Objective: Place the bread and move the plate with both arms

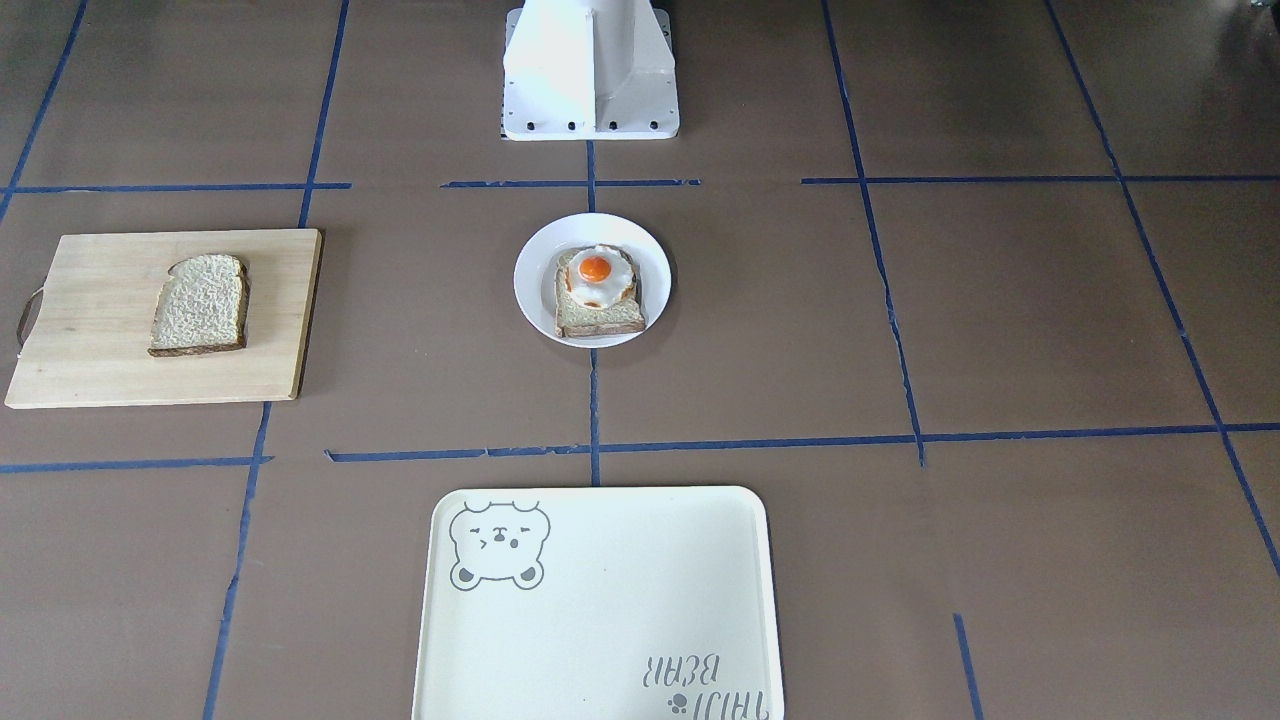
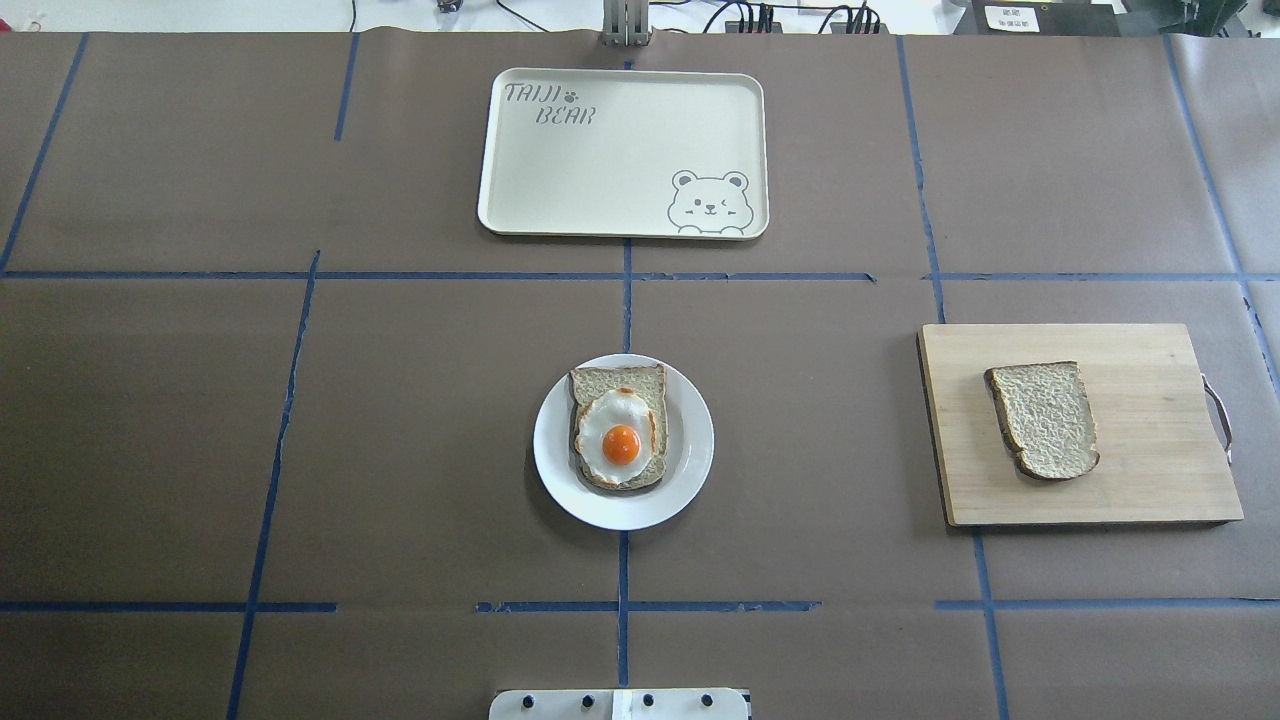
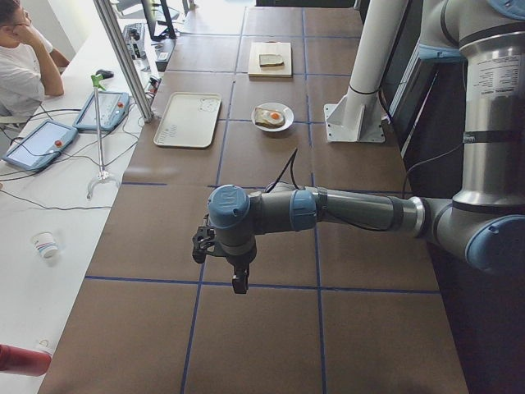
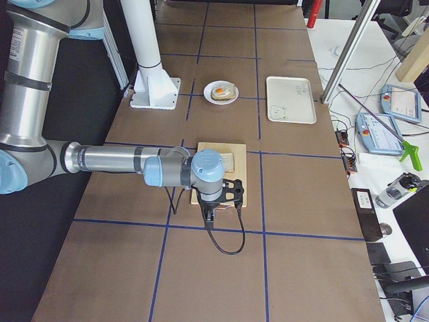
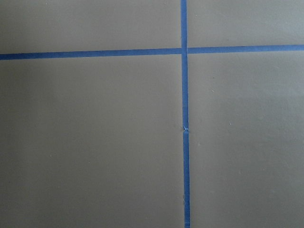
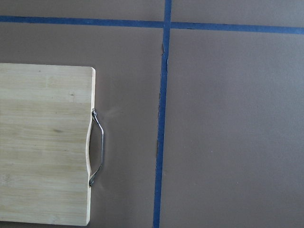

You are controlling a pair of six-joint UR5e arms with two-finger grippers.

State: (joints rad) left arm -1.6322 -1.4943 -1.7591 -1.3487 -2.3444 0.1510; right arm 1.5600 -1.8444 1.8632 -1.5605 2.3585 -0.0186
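1. The bread lay flat on the wooden cutting board, on the robot's right side of the table. Its rounded top pointed toward the robot and nothing was touching it.
2. The plate sat mid-table on the blue tape centre line, in front of the white base and well apart from the board. It carried a second slice with a fried egg on top.
3. The bear tray was on the far side of the table from the robot, in line with the plate and apart from it.
4. The left arm reached out level over the table's left end, well away from the plate. The left gripper pointed down, above the surface. Its wrist camera showed only brown table and a blue tape cross. I only had that gripper in the side view, so I couldn't tell whether its fingers were apart or together.
5. The right arm reached out level over the right end. The right gripper pointed down by the board's handle end. Its wrist camera showed that end of the board with the metal handle and bare table beside it, with no bread in frame. I only had this gripper in the side view too, so I couldn't tell its finger state either.
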